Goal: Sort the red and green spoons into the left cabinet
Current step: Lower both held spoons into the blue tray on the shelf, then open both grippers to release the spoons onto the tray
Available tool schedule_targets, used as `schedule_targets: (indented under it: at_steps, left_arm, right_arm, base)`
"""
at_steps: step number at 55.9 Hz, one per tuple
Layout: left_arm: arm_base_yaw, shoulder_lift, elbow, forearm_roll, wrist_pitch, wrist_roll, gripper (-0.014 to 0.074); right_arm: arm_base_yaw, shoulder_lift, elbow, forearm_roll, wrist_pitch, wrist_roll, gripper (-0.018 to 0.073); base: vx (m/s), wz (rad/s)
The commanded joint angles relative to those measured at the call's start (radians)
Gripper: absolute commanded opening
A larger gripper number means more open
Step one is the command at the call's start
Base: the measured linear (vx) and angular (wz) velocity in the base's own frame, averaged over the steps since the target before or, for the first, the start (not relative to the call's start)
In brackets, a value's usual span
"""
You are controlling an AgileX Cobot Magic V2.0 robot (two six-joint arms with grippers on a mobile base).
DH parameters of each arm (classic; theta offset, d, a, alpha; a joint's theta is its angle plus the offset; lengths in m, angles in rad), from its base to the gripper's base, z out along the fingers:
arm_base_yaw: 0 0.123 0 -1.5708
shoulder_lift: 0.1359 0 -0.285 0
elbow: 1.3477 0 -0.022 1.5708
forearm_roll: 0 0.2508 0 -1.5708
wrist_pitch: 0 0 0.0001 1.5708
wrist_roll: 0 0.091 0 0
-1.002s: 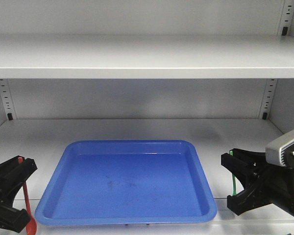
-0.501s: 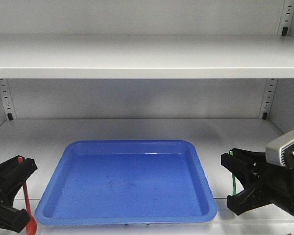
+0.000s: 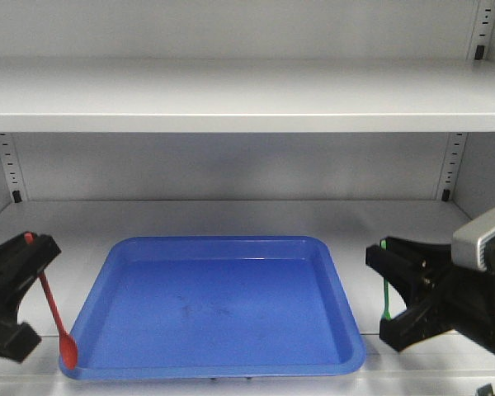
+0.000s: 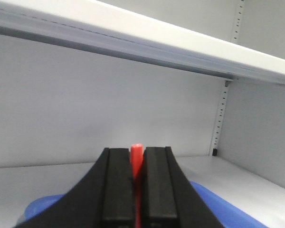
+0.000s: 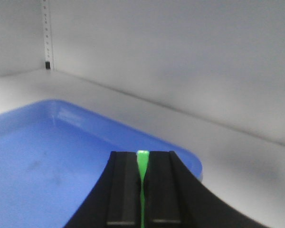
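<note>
My left gripper [image 3: 29, 241] is shut on the red spoon [image 3: 53, 309], held by its handle end. The spoon hangs slanting down, its bowl at the front left corner of the blue tray [image 3: 330, 272]. In the left wrist view the red handle [image 4: 136, 159] is pinched in the left gripper [image 4: 136, 156]. My right gripper [image 3: 385, 247] is shut on the green spoon [image 3: 385, 289], which hangs down just right of the tray. In the right wrist view the green handle [image 5: 142, 166] sits in the right gripper [image 5: 142, 159], above the tray's right rim [image 5: 180, 152].
The tray lies on the lower grey cabinet shelf [image 3: 231, 216]. An upper shelf [image 3: 247, 95] runs overhead. Slotted uprights [image 3: 10, 169] stand at the back corners, and the cabinet side walls close in left and right.
Both grippers have risen and the right one has moved slightly inward. The red spoon now slants with its bowl at the tray's front left corner. The green spoon is higher and nearer the tray.
</note>
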Motion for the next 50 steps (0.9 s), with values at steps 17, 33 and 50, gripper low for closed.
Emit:
schedule_targets:
  at_steps: [17,33,50]
  left_arm:
    - [-0.055,0.21,-0.346,0.217,0.052,-0.168,0.0073]
    - [-0.086,0.387,-0.379,0.215,0.033,-0.184,0.0098]
    - [-0.085,0.44,-0.379,0.208,0.041,-0.174,0.0424]
  right_arm:
    - [0.204,0.206,-0.263,0.026,0.1,0.038,0.0012]
    - [0.239,0.378,-0.396,0.039,0.157,0.059,0.0096]
    - [0.239,0.399,-0.397,0.053,0.219,0.075,0.0463]
  base:
    - [0.0,0.0]
    - [0.0,0.0]
    - [0.0,0.0]
